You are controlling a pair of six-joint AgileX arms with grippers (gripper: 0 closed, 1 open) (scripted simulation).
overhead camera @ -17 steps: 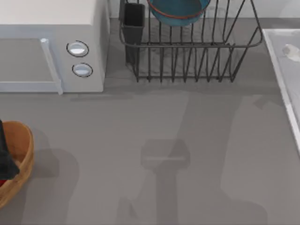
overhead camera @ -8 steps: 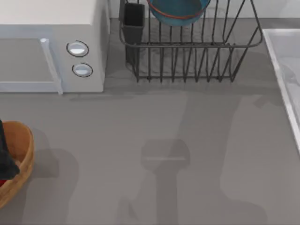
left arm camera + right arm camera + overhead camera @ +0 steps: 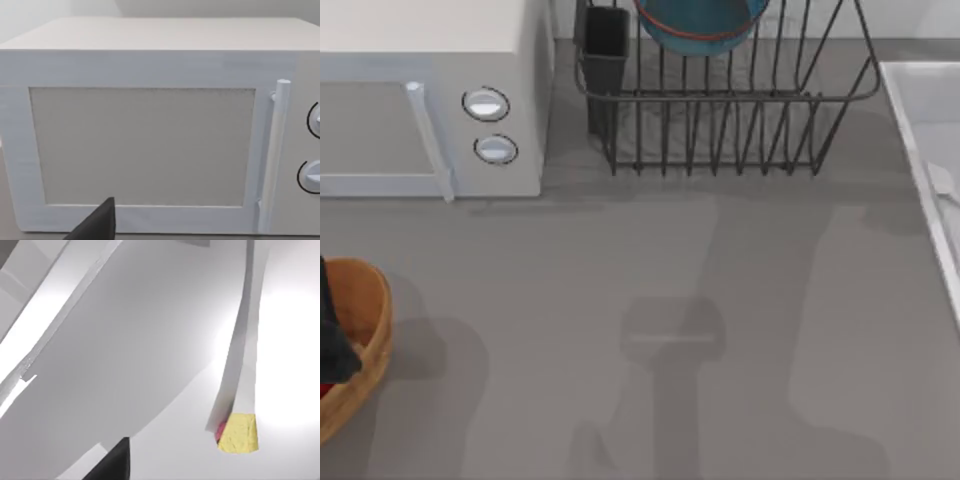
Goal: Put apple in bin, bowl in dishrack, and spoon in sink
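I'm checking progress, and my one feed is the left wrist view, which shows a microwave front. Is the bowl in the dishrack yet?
Observer: Yes. From above, the bowl sits inside the dishrack.
Operator: And the apple?
Observer: A sliver of red, likely the apple, shows inside the bin at the table's left edge.
Operator: The spoon?
Observer: A slim pale shape, probably the spoon, lies in the sink at the table's right edge.
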